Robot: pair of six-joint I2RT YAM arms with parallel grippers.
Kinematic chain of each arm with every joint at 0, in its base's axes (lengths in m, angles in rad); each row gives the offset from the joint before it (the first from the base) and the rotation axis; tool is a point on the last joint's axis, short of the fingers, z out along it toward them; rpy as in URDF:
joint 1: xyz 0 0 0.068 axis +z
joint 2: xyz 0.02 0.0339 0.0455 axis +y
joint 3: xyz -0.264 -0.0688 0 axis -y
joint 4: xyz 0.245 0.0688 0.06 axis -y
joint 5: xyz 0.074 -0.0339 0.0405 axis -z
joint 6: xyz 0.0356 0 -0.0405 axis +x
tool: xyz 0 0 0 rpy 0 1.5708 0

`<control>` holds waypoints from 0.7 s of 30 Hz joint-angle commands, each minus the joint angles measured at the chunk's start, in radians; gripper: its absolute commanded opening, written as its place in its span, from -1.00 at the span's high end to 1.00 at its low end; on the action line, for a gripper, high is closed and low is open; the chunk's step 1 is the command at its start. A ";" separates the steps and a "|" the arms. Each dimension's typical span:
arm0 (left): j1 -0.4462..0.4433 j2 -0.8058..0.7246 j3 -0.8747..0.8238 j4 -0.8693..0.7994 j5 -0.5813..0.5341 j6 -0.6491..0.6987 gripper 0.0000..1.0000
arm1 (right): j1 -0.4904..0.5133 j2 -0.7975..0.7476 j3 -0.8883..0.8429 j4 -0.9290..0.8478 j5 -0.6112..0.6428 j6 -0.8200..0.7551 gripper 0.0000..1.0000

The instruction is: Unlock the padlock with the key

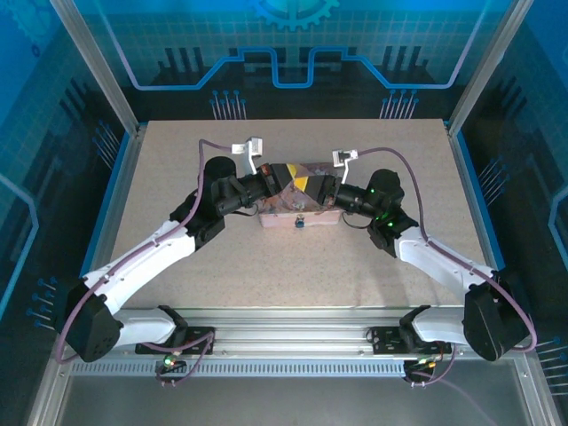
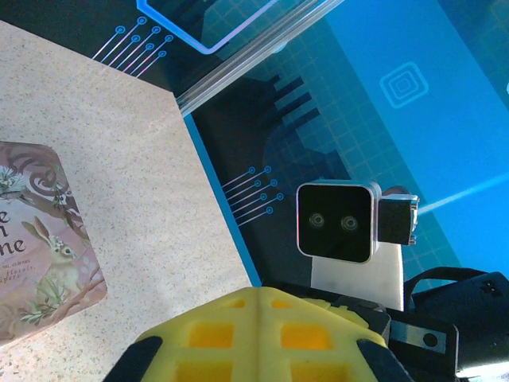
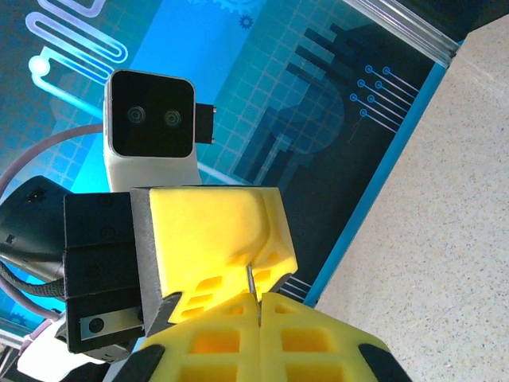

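Tin (image 2: pixel 40 239) on table (image 1: pixel 293 266); left tool (image 2: pixel 258 301), right tool (image 3: pixel 258 309) tip-to-tip above

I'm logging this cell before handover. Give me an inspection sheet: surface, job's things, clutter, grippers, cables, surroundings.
Surface: speckled beige table, no marks seen.
Job's things: key, a thin metal strip pinched by the right gripper; padlock, probably the small dark item at the pink tin's near edge.
Clutter: nothing seen besides the tin.
Grippers: left gripper shut, right gripper shut on the key; tips meet above the tin.
Cables: purple cables along both arms, unsnagged.
Surroundings: blue printed panels, aluminium frame.
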 commanded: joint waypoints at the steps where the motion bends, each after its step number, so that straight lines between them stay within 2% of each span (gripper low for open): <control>1: 0.003 -0.034 -0.005 -0.001 0.005 -0.020 0.65 | -0.007 -0.028 0.025 -0.039 -0.019 -0.053 1.00; 5: 0.029 -0.031 0.003 -0.011 0.087 -0.054 0.39 | -0.021 -0.063 0.028 -0.125 -0.025 -0.113 1.00; 12: 0.058 -0.002 0.047 -0.058 0.240 -0.066 0.06 | -0.035 -0.098 0.039 -0.213 -0.061 -0.188 1.00; 19: 0.060 0.045 0.083 -0.066 0.360 -0.077 0.05 | -0.037 -0.091 0.076 -0.286 -0.099 -0.243 1.00; 21: 0.061 0.056 0.090 -0.065 0.385 -0.082 0.13 | -0.037 -0.085 0.086 -0.299 -0.113 -0.249 1.00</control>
